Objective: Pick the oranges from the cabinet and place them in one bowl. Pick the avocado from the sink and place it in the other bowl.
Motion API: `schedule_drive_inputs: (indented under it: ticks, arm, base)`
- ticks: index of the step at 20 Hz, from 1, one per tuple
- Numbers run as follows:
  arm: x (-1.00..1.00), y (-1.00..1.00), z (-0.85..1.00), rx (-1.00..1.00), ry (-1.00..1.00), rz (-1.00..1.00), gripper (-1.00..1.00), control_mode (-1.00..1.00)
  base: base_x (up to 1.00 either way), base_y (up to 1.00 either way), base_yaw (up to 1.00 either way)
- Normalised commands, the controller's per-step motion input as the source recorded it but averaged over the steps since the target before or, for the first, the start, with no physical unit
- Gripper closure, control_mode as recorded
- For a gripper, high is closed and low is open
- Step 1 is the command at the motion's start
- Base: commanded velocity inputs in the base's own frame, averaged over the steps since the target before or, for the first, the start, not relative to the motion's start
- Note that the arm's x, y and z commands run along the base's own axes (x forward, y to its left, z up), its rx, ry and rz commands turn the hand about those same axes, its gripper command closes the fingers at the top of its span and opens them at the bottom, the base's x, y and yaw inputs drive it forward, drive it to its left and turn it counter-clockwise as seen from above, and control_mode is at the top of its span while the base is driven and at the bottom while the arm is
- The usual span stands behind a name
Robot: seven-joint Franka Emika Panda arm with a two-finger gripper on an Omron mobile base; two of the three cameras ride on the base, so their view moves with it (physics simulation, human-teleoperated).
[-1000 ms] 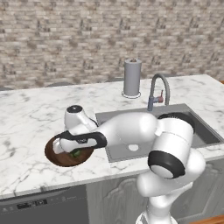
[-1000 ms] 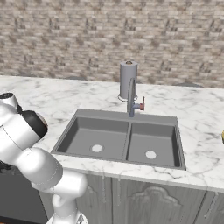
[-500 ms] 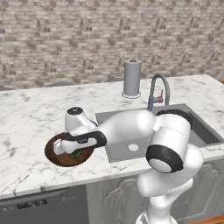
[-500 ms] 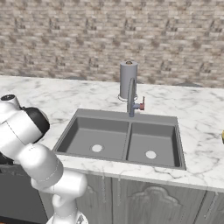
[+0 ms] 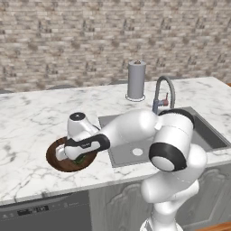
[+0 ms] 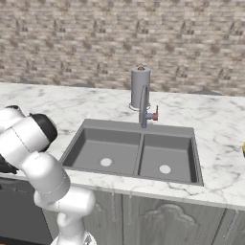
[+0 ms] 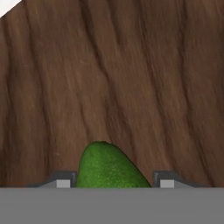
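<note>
The dark brown wood-look bowl [image 5: 55,159] sits on the marble counter left of the sink [image 5: 133,152]. My gripper [image 5: 76,156] reaches down into it, shut on the avocado [image 5: 80,159]. In the hand view the dark-green avocado [image 7: 109,168] sits between my fingertips [image 7: 61,181], just above the bowl's brown grain [image 7: 131,78]. The gripper [image 7: 113,182] holds it close to the bowl floor; I cannot tell whether it touches. The grey double sink [image 6: 134,153] holds nothing. The oranges are out of view.
An arched faucet [image 5: 161,93] with a red-marked handle stands behind the sink, and a paper towel roll [image 5: 136,80] stands behind that. A brick wall backs the counter. A sliver of pale yellow [image 6: 243,149] shows at the counter's far right edge.
The hand has sunk very slightly into the brown bowl with the avocado still gripped. Nothing else has moved.
</note>
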Motion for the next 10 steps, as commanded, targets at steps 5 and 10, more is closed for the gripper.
schedule_drive_inputs:
  ticks: [5,10]
  arm:
    - [0.06,0.00,-0.09,0.00,0.00,-0.01,1.00,-1.00]
    - [0.06,0.02,-0.07,0.00,0.00,-0.01,1.00,-1.00]
  base:
    - [0.00,0.00,0.00]
    - [0.00,0.00,0.00]
